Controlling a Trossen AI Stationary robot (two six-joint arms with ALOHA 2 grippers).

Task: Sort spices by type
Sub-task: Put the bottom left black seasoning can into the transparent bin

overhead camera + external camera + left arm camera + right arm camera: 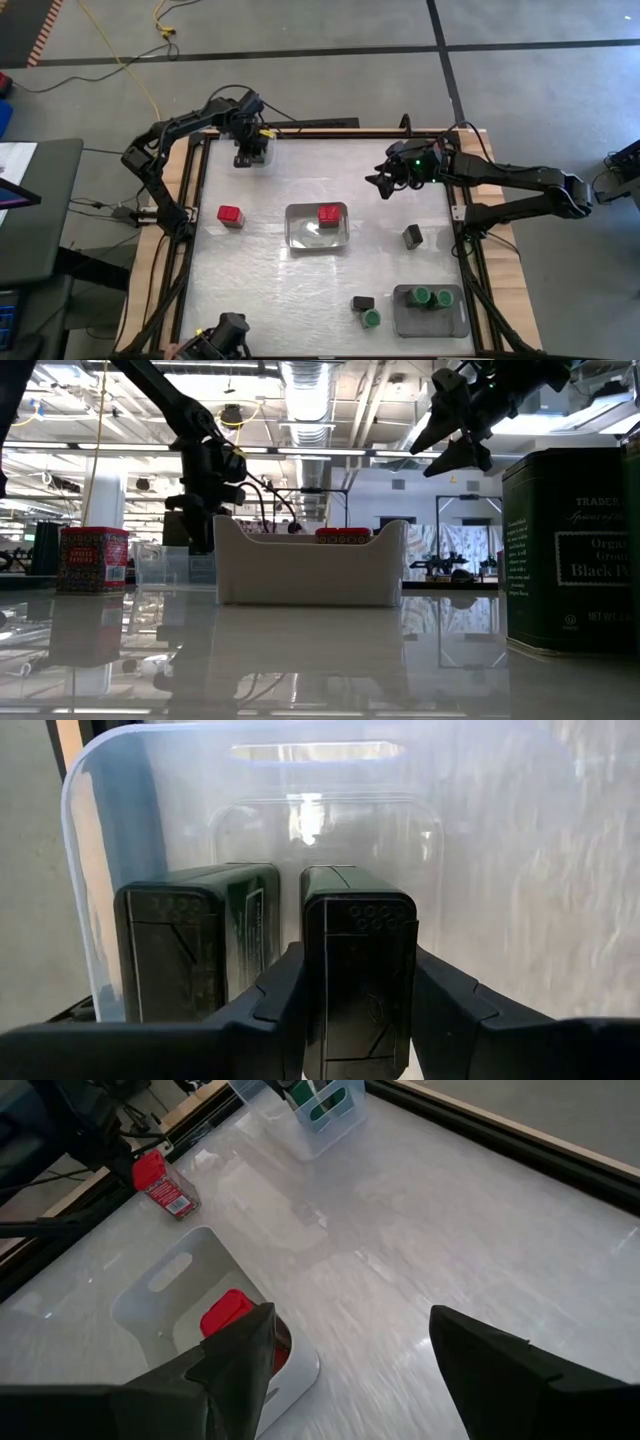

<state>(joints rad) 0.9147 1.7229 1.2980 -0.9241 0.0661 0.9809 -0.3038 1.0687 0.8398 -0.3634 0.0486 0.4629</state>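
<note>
White table (pixel 250 290) sitting under both arms, left gripper (pixel 350 1005) clenching a black tin (pixel 358 980) beside a second one in the clear far tray (pixel 110 840), right gripper (pixel 383 183) hovering released, two red jars, three green, two black loose.

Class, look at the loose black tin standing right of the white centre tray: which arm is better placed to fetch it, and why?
The right gripper: it hovers open and empty near the black tin. The left gripper is occupied, fingers around another tin at the far tray.

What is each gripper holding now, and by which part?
The left gripper holds a black spice box by its two sides, inside a clear tray. The right gripper is open, holding nothing.
</note>
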